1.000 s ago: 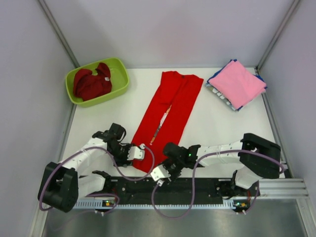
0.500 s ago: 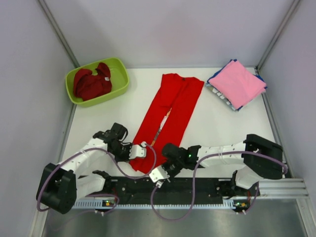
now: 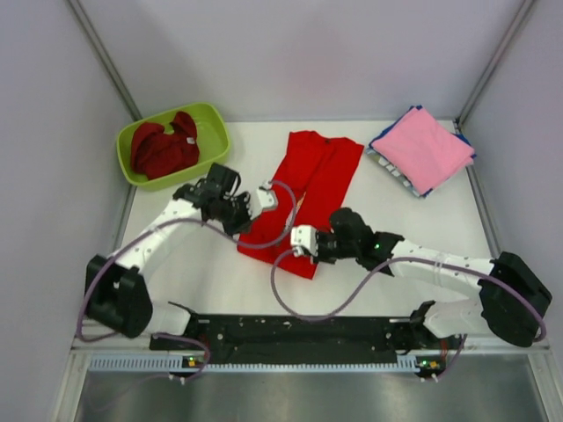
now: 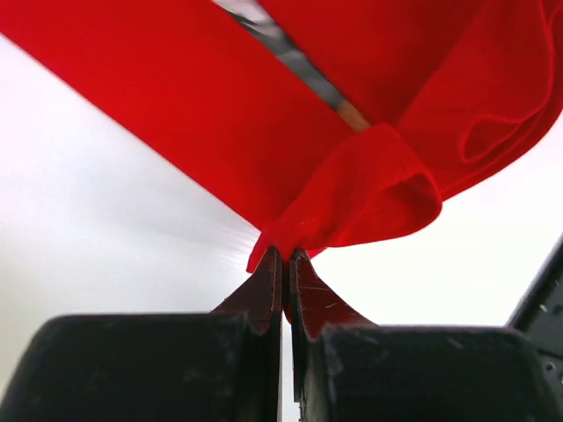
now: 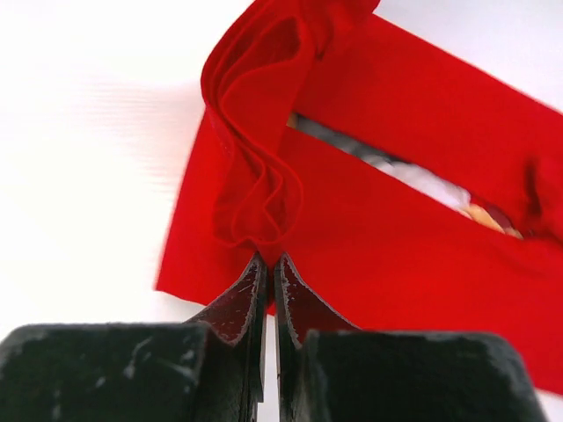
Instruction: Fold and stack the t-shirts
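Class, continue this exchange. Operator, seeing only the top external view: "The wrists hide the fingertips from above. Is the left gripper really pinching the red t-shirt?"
Observer: Yes. In the left wrist view the left gripper has its jaws shut on a bunched corner of the bright red t-shirt.
Operator: And the right one?
Observer: The right wrist view shows the right gripper shut on a gathered fold at the shirt's edge, standing above the flat cloth.

Top external: fixed high behind the arm bases, aimed down over the whole table (image 3: 387, 211). Wrist views: aimed forward at close range, low over the surface. Shared by all three: bright red t-shirt (image 3: 308, 180) (image 4: 176, 114) (image 5: 396, 220).
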Controlling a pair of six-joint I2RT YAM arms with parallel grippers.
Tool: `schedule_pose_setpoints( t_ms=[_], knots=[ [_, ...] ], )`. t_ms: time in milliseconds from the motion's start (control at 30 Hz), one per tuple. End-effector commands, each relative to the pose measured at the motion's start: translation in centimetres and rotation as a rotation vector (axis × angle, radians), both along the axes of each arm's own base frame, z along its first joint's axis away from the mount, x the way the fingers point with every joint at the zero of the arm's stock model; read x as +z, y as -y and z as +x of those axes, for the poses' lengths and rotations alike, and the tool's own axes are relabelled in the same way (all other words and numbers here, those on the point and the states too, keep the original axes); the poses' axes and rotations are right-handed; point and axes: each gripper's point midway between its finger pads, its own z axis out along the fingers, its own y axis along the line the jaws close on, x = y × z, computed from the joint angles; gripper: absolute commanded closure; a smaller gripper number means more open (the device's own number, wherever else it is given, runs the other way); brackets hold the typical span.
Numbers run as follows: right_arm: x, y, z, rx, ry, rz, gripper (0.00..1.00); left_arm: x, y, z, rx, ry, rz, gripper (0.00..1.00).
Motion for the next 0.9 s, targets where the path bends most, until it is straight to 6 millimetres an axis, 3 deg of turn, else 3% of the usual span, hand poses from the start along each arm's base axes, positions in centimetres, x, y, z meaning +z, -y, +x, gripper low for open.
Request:
schedule_pose_setpoints(
  t_ms=[0,167,367,633,867],
  knots=[
    [2.1,1.7,6.0,-0.224,0.033,0.101,1.00,2.2,2.1,7.4,0.136,0.076,-0.011,1.00],
    [1.9,3.9,10.4,-0.329,0.079,0.109,1.00,0.8,3.5,11.7,0.157,0.046,0.025,1.00],
    [0.2,6.2,15.0,-0.432,0.106,0.081,1.00,0.1,5.2,15.9,0.154,0.068,0.026,1.00],
    [-1.1,7.8,18.4,-0.488,0.148,-0.002,1.00,-0.8,6.9,19.3,0.150,0.106,-0.006,1.00],
    [-2.8,8.6,19.3,-0.496,0.119,-0.058,1.00,-3.2,6.9,20.5,0.156,0.077,0.045,1.00]
  ],
)
